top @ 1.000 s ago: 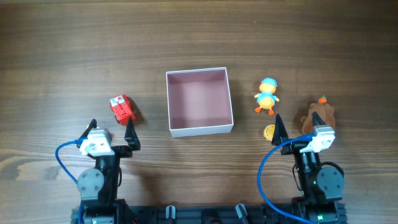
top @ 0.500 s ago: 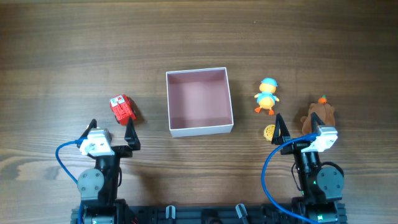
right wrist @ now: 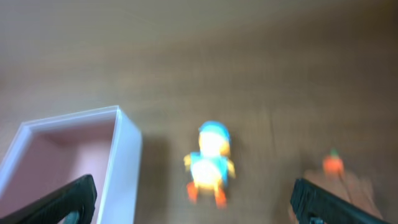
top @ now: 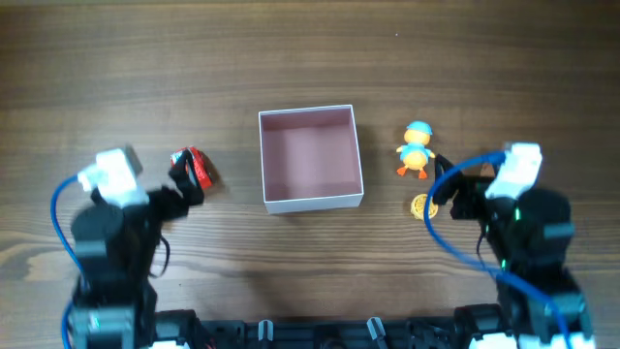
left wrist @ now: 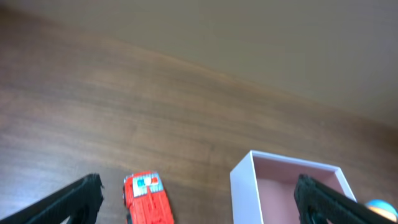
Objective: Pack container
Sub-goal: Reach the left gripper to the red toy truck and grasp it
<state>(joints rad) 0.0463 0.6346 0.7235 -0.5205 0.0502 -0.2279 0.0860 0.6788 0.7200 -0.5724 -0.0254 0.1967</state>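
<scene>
Dark wood-grain worktop (top: 145,58) carries the container (top: 310,155), a square open box with white walls and a bare pink floor, at the centre of the overhead view; a red truck (top: 194,167) lies to its left, apart from it, partly under the left arm; a duck (top: 417,150) in yellow and orange with a blue cap lies to the right of the box, near but not touching; a small yellow round piece (top: 419,206) sits just below the duck; a brown toy (right wrist: 334,164) with an orange tip shows blurred at the right of the right wrist view and is mostly hidden by the right arm from overhead; the left end effector (left wrist: 198,182) is spread wide, its black fingers at the frame's lower corners, the truck between them close to the left finger and the box's near corner towards the right one; the right end effector (right wrist: 193,185) is likewise spread wide, the duck between its fingers and the box's white wall at the left; that view is blurred, so finer detail of the toys cannot be told.
</scene>
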